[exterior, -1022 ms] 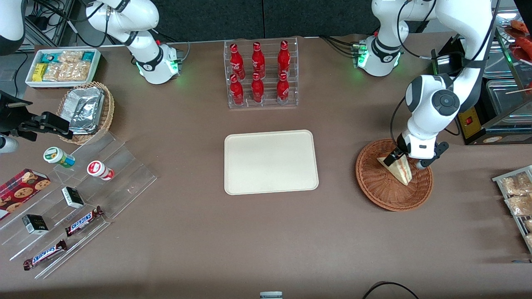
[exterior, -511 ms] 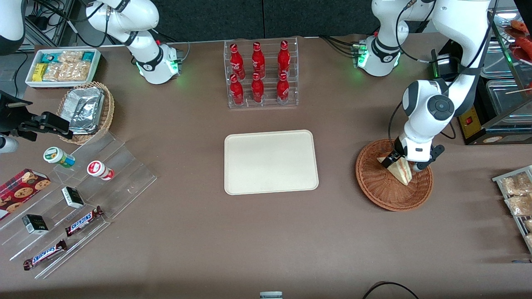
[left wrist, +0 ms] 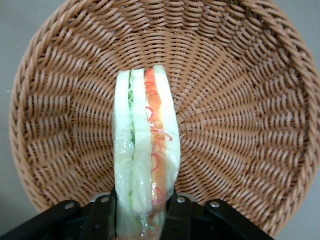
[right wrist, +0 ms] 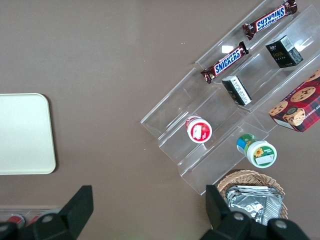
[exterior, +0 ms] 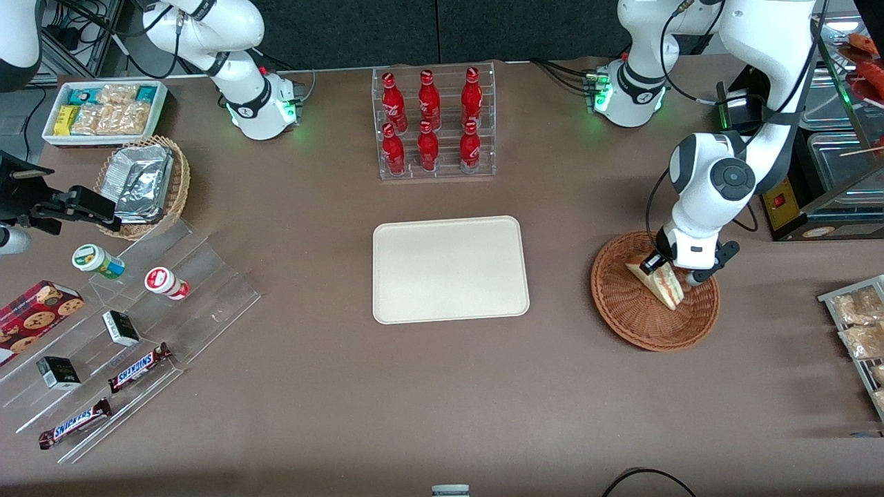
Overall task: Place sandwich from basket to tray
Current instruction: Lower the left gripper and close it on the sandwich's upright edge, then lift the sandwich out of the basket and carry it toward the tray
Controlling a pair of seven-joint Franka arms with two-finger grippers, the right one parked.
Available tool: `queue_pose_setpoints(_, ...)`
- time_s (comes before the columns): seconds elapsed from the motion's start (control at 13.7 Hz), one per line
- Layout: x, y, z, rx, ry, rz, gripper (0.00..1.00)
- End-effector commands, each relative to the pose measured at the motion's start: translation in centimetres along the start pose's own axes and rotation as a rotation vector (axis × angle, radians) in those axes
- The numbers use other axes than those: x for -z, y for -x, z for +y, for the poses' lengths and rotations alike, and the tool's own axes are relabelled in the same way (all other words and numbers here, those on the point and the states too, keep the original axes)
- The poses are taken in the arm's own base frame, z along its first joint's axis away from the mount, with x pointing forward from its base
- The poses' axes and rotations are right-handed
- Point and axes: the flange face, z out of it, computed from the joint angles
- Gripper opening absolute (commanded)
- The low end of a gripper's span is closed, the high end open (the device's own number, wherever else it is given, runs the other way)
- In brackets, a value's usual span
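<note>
The sandwich (exterior: 659, 283) (left wrist: 145, 150), a plastic-wrapped wedge of white bread with red and green filling along its cut edge, stands on edge over the reddish-brown wicker basket (exterior: 632, 314) (left wrist: 240, 115). My left gripper (exterior: 668, 270) (left wrist: 142, 220) is shut on the sandwich, one black finger pressed against each bread face. The cream-white tray (exterior: 450, 269) (right wrist: 22, 132) lies bare in the middle of the table, toward the parked arm's end from the basket.
A clear rack of red bottles (exterior: 433, 123) stands farther from the front camera than the tray. Packets on a wire rack (exterior: 856, 324) lie at the working arm's end. A tan basket of foil packets (exterior: 143, 183) and clear snack shelves (exterior: 124, 331) sit toward the parked arm's end.
The gripper closed on the sandwich and the wrist lowered slightly; the sandwich has tipped up a little in the basket.
</note>
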Motion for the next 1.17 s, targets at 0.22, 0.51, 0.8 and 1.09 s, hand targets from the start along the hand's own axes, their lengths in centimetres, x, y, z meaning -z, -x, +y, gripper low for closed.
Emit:
queue_pose_setpoints(0.22,8.2,-0.3,-0.2,-0.071,-0.126,-0.039,0.00)
queue_pose_setpoints(0.51,15.5,0.7,4.1,-0.120,-0.193,-0.092,0.00)
queue_pose_setpoints(0.8,20.0,4.7,9.2,-0.171,-0.145,-0.151,0.00)
queue_pose_setpoints(1.09,22.8,12.3,16.3,-0.260,-0.095,-0.135,0.00)
